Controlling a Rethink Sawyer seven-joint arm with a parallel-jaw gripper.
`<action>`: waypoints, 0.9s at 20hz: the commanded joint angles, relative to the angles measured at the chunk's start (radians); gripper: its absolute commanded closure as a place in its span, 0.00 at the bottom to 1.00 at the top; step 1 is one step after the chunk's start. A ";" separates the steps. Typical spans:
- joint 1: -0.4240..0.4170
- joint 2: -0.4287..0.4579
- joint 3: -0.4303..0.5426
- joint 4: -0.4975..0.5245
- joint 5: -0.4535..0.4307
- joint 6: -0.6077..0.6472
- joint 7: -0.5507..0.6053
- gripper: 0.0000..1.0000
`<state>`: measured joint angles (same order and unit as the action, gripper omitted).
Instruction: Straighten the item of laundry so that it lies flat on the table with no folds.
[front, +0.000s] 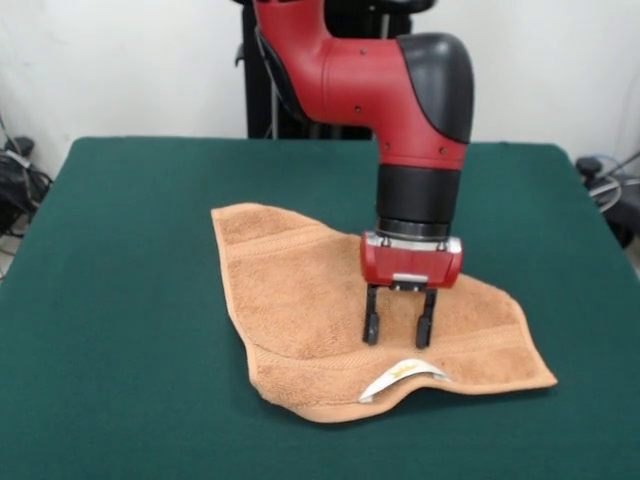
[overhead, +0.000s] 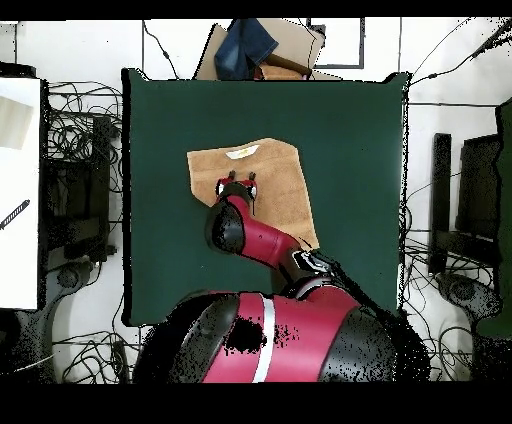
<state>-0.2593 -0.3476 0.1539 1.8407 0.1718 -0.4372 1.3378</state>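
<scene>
The orange-tan terry towel (front: 300, 300) lies spread on the dark green table (front: 120, 300), near the middle. Its near edge is rumpled and raised, with the white label with a yellow mark (front: 400, 378) turned up there. Band stripes run near its ends. My gripper (front: 398, 330) points down at a slant over the towel's near part, just behind the label, with its two fingers apart and nothing between them; the tips are at or just above the cloth. In the overhead view the towel (overhead: 275, 185) lies towards the table's far side and the gripper (overhead: 238, 183) is over its left part.
The robot's pedestal (front: 270, 90) stands behind the table's far edge. Cables and equipment (front: 20, 180) lie off both sides of the table. In the overhead view a cardboard box with blue cloth (overhead: 262, 48) sits beyond the table's far edge.
</scene>
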 joint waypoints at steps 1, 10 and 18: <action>-0.024 -0.026 -0.001 0.119 -0.016 0.176 0.205 0.00; -0.010 -0.137 -0.030 0.153 0.012 0.303 0.188 0.00; -0.035 -0.166 -0.027 0.161 0.012 0.369 0.204 0.00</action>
<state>-0.2651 -0.4936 0.1385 1.9531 0.1714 -0.1952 1.3378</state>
